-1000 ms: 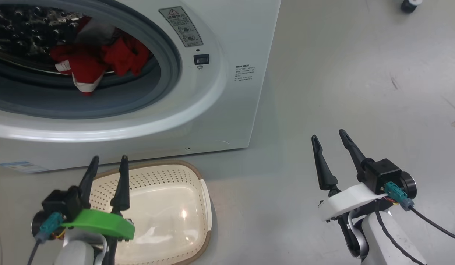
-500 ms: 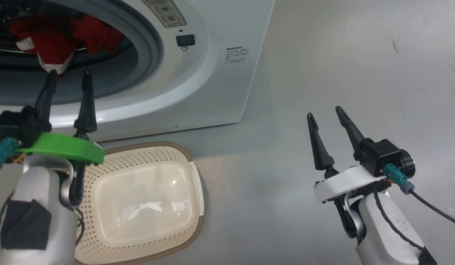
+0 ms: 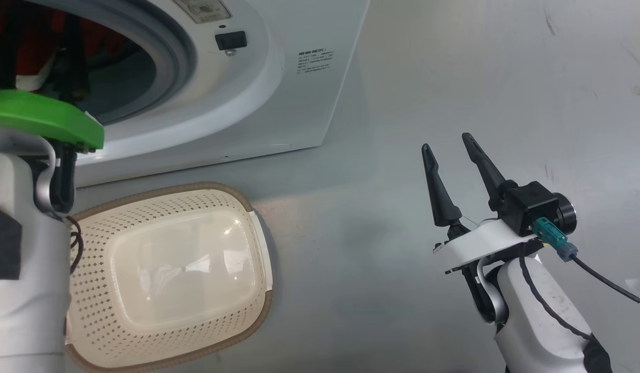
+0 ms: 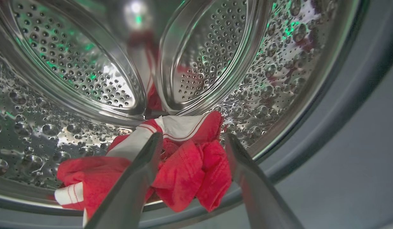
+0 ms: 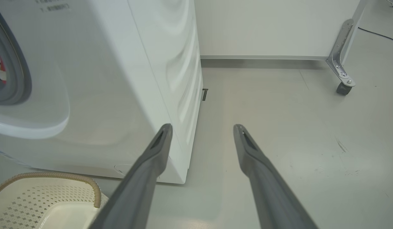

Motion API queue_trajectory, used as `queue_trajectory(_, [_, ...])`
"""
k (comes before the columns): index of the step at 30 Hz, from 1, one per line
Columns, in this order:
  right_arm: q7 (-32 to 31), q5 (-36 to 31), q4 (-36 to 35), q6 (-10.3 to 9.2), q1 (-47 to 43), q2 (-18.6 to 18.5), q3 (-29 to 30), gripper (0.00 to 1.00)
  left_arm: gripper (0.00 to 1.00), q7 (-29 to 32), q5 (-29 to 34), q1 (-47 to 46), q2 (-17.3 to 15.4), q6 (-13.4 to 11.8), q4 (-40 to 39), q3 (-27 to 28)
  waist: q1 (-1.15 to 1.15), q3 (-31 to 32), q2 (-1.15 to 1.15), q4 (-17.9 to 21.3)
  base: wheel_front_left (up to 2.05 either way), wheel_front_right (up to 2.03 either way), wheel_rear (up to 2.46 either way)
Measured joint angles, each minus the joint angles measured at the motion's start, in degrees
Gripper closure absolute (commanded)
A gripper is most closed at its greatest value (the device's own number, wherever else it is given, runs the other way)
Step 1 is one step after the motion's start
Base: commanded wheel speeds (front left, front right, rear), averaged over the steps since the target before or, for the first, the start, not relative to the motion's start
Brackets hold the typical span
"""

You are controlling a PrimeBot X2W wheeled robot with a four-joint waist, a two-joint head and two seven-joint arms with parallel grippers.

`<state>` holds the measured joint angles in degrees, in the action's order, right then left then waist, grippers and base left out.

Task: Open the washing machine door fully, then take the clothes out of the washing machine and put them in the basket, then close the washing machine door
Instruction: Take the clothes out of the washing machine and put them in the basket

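Note:
The white washing machine (image 3: pixel 278 77) stands with its grey-ringed port open; the washing machine door is out of view. Red clothes (image 4: pixel 183 171) with white trim lie heaped at the front of the steel drum (image 4: pixel 72 73). My left gripper (image 4: pixel 193 136) reaches into the port, open, one finger on either side of the heap's top, holding nothing. Its green mount (image 3: pixel 45 116) sits at the port's lower edge. The cream basket (image 3: pixel 144 196) lies on the floor below the port, empty. My right gripper (image 3: pixel 447 142) hovers open over bare floor, right of the machine.
The machine's right side panel (image 5: pixel 171 79) is close to my right gripper's (image 5: pixel 202 127) left finger. The basket's brown rim (image 5: pixel 72 178) shows at the lower left there. A caster wheel (image 5: pixel 342 87) on a metal leg stands by the back wall. Grey floor lies to the right.
My left arm went from above the basket into the port up to the clothes. The head camera shifted, sliding the machine up and left. The right gripper sank a little.

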<state>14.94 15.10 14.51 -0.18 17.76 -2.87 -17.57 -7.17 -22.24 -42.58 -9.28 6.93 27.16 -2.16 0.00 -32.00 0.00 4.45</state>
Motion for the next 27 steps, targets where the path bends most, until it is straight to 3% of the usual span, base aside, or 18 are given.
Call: queue_trajectory(27, [0.00, 2.99, -0.12, -1.55, 2.98, 0.00, -1.94, 0.00, 0.00, 11.50, -4.41, -13.33, -2.18, 0.00, 14.49, 1.00, 0.00, -6.47, 0.00, 4.38, 0.00, 0.00, 0.00])
